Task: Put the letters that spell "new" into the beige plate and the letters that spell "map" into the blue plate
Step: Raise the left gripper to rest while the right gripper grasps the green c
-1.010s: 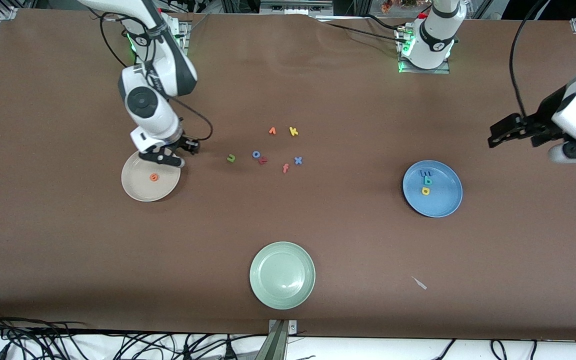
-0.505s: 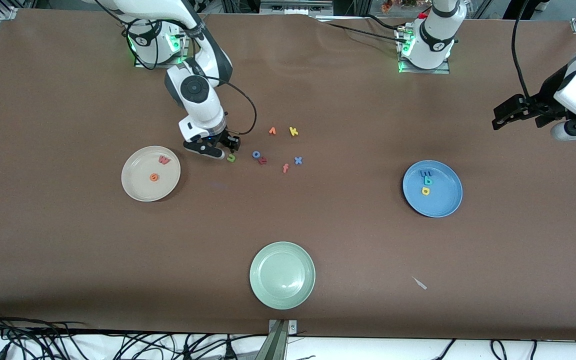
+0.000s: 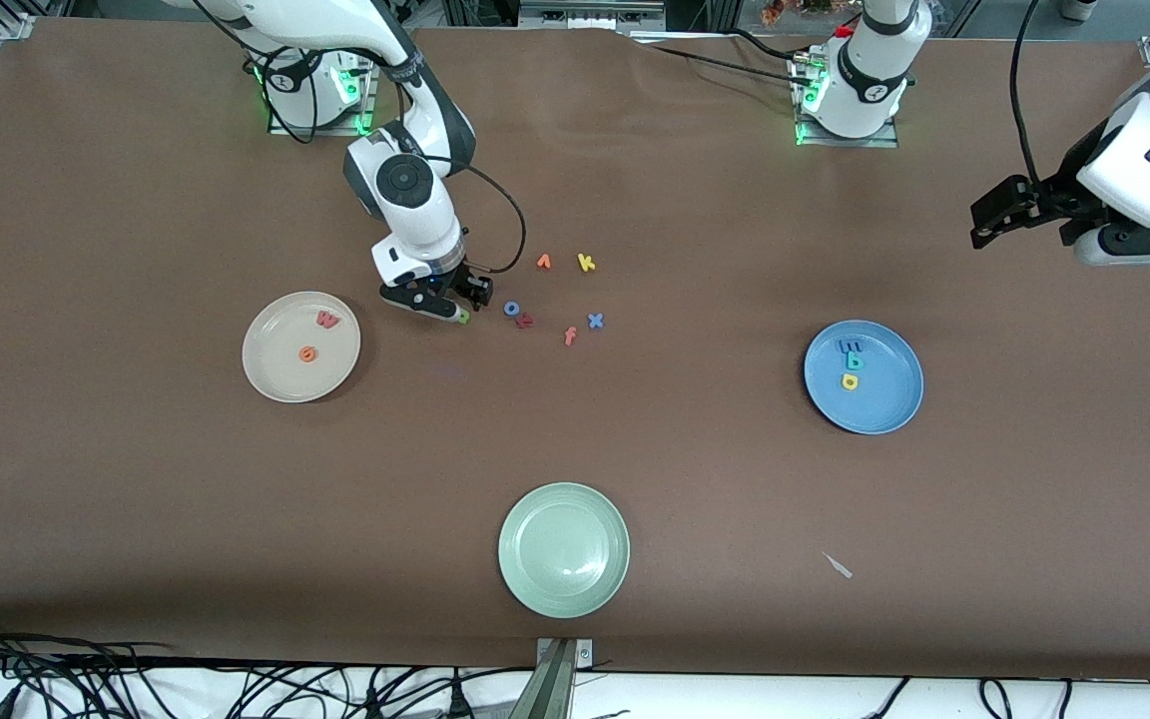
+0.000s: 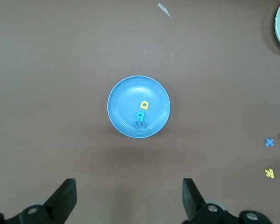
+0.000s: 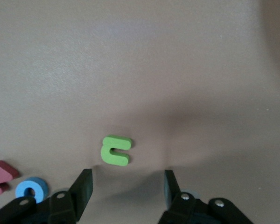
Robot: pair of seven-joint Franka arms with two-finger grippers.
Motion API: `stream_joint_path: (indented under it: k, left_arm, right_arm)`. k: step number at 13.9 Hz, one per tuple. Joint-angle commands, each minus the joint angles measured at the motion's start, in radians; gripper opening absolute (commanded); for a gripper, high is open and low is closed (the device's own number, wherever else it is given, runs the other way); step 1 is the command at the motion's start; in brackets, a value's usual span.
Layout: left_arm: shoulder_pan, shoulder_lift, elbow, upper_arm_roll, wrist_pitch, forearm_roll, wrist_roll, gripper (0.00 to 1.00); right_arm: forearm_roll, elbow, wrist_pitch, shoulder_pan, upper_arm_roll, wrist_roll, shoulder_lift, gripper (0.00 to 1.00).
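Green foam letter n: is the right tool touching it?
Apart. The right wrist view shows bare table between the green foam letter n and the open right tool.

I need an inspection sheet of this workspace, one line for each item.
Surface: brown table, one white scrap.
Job's things: beige plate holds w and e; n lies on table; blue plate holds m, p, a.
Clutter: green plate; six spare letters beside n.
Grippers: right gripper open, low over n; left gripper open, waiting high.
Cables: bundle at table's camera edge.
Surroundings: third robot arm at table's far edge.
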Motion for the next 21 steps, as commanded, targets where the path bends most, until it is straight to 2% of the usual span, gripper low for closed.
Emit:
stream_joint_path:
  k: [1,5,9,18,21]
  left_arm:
    - [0.016,-0.032,-0.034,-0.015,0.021,0.020,0.016,1.00]
    - [0.015,-0.033,-0.035,-0.015,0.024,0.018,0.018,1.00]
    - [0.016,-0.035,-0.040,-0.015,0.027,0.026,0.042,1.00]
    - [0.019,-0.004,0.001,-0.015,0.011,0.026,0.054,1.00]
    - [0.009,0.001,0.009,-0.015,0.013,0.026,0.048,1.00]
  right_arm:
    - [-0.004,0.032,0.007,0.006,-0.006,0.006,0.033,0.68]
    - [-0.025,0.049,0.010,0.004,-0.010,0.005,0.062,0.68]
    - [-0.025,0.049,0.012,0.004,-0.012,0.003,0.065,0.53]
    - [-0.034,0.055,0.012,-0.003,-0.032,-0.014,0.065,0.53]
    - [-0.034,0.055,0.012,0.000,-0.032,-0.014,0.065,0.45]
